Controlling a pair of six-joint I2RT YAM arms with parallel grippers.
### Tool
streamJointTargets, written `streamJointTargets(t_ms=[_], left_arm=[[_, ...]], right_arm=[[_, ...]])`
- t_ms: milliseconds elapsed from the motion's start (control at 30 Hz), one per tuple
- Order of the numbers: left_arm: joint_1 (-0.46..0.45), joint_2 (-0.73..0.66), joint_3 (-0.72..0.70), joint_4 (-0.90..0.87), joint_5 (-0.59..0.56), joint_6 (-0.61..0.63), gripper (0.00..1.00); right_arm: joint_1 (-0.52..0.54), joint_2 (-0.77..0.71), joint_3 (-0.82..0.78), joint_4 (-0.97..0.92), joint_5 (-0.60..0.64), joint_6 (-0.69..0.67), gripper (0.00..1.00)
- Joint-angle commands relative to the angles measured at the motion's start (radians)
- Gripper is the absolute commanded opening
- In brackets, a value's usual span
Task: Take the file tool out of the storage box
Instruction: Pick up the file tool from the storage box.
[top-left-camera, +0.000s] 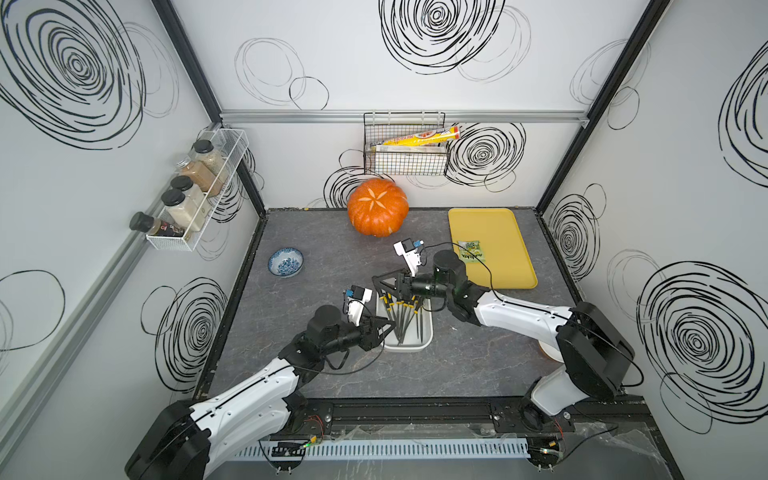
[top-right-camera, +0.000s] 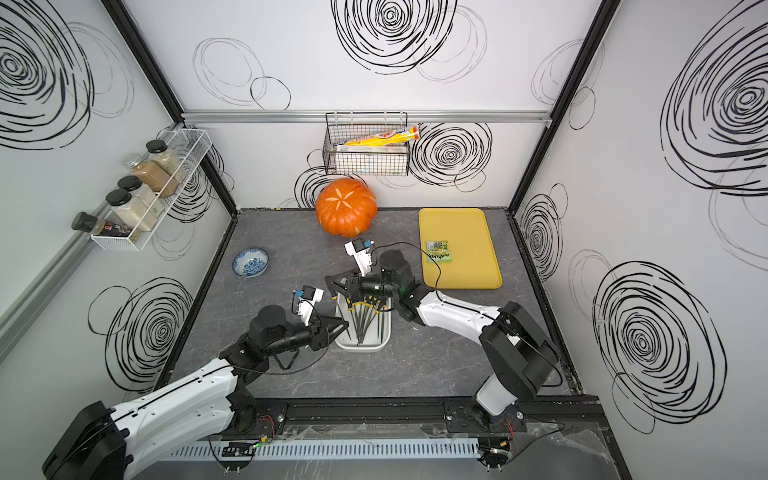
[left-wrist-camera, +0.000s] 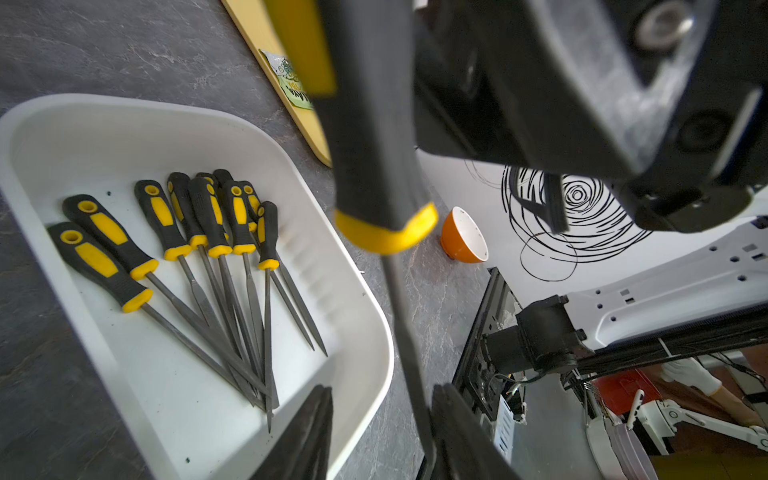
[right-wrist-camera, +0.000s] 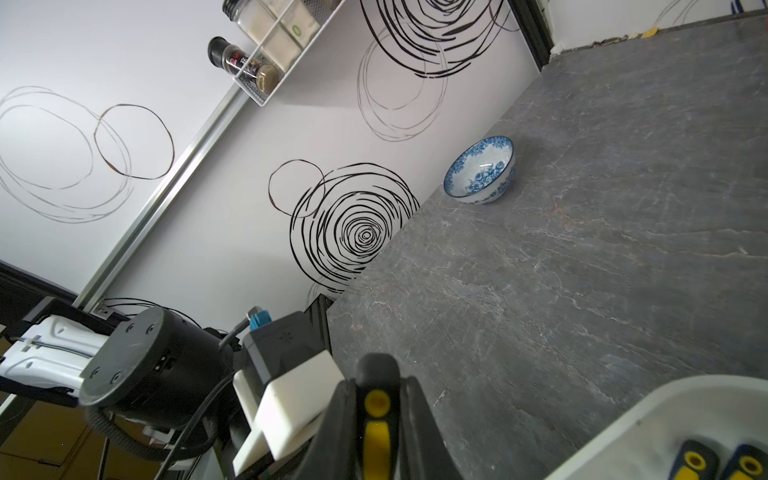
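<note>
The white storage box (top-left-camera: 409, 344) sits mid-table and holds several black-and-yellow file tools (left-wrist-camera: 216, 232), fanned out on its floor. My right gripper (right-wrist-camera: 377, 380) is shut on the handle of one file tool (left-wrist-camera: 374, 145), which is lifted above the box's far end. Its thin blade hangs down between the fingers of my left gripper (left-wrist-camera: 381, 386). There the blade lies against one finger (left-wrist-camera: 453, 415), and a gap shows to the other finger. In both top views the right gripper (top-left-camera: 380, 284) is over the box's far end and the left gripper (top-right-camera: 343, 326) at its left side.
An orange pumpkin (top-left-camera: 377, 206) stands at the back. A yellow tray (top-left-camera: 498, 232) with a green packet (top-left-camera: 470, 251) lies at the back right. A blue patterned bowl (top-left-camera: 285, 262) sits at the left. An orange bowl (left-wrist-camera: 463, 237) stands near the right arm's base.
</note>
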Motion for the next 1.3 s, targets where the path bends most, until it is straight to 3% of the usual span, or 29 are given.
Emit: streamJointTargets(t_ms=[0, 100, 167, 333, 433, 500, 633, 667, 700, 867, 1033, 1100, 1200, 1267], left_arm=[[-0.003, 0.009, 0.026, 0.057, 0.002, 0.005, 0.43], [-0.003, 0.014, 0.025, 0.059, -0.001, 0.005, 0.37], [-0.003, 0.021, 0.026, 0.058, 0.0, 0.005, 0.22], [-0.005, 0.033, 0.03, 0.055, 0.001, 0.007, 0.07], [-0.004, 0.028, 0.032, 0.038, -0.016, 0.01, 0.0], [-0.005, 0.025, 0.033, 0.032, -0.017, 0.014, 0.0], [-0.005, 0.025, 0.033, 0.013, -0.037, 0.014, 0.0], [-0.005, 0.025, 0.036, 0.003, -0.045, 0.014, 0.0], [-0.005, 0.028, 0.042, -0.017, -0.056, 0.016, 0.0], [-0.002, 0.015, 0.115, -0.211, -0.194, 0.046, 0.0], [0.0, 0.08, 0.272, -0.549, -0.383, 0.026, 0.0], [-0.001, 0.127, 0.333, -0.651, -0.393, 0.021, 0.0], [0.0, 0.195, 0.393, -0.768, -0.431, 0.003, 0.0], [0.004, 0.248, 0.438, -0.854, -0.459, 0.008, 0.0]], right_arm=[[0.012, -0.038, -0.022, 0.119, 0.003, 0.035, 0.01], [0.018, -0.038, -0.045, 0.156, 0.021, 0.04, 0.01], [0.019, -0.041, -0.064, 0.188, 0.029, 0.048, 0.01], [0.025, -0.034, -0.081, 0.221, 0.037, 0.055, 0.02], [0.026, -0.029, -0.106, 0.267, 0.037, 0.078, 0.02], [0.027, -0.027, -0.134, 0.327, 0.031, 0.104, 0.08], [0.027, -0.03, -0.152, 0.325, 0.037, 0.114, 0.5], [0.027, -0.036, -0.154, 0.312, 0.038, 0.107, 0.92], [0.027, -0.047, -0.16, 0.297, 0.043, 0.095, 1.0], [0.027, -0.198, -0.127, -0.02, 0.161, -0.085, 1.0], [0.024, -0.364, -0.082, -0.356, 0.465, -0.305, 1.0], [0.019, -0.386, -0.075, -0.434, 0.579, -0.384, 1.0], [-0.005, -0.371, -0.044, -0.544, 0.644, -0.475, 1.0], [-0.013, -0.345, -0.017, -0.599, 0.664, -0.468, 0.94]])
